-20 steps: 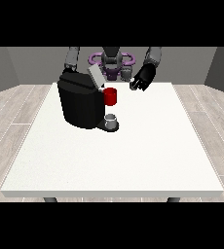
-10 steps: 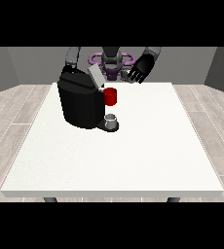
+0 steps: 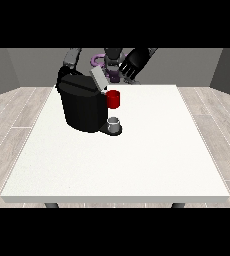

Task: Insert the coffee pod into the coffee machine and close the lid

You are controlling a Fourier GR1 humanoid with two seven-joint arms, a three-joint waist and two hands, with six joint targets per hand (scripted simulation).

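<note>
The black coffee machine [image 3: 83, 106] stands on the white table [image 3: 137, 160], left of the middle. Its grey lid [image 3: 98, 78] is tilted up and open. A red thing at the machine [image 3: 113, 99] sits at its front. A small grey thing [image 3: 115, 123] rests on the machine's base below it. The hand at the view's right [image 3: 132, 63] hangs raised over the table's far edge, just right of the lid, with relaxed fingers holding nothing. The arm at the view's left [image 3: 72, 58] reaches down behind the machine, which hides most of its hand.
The robot's torso [image 3: 113, 62] stands behind the table's far edge. Grey walls and a wooden floor surround the table.
The hand at the view's right has risen and moved left, closer to the open lid. The machine, lid and grey thing stand as before.
</note>
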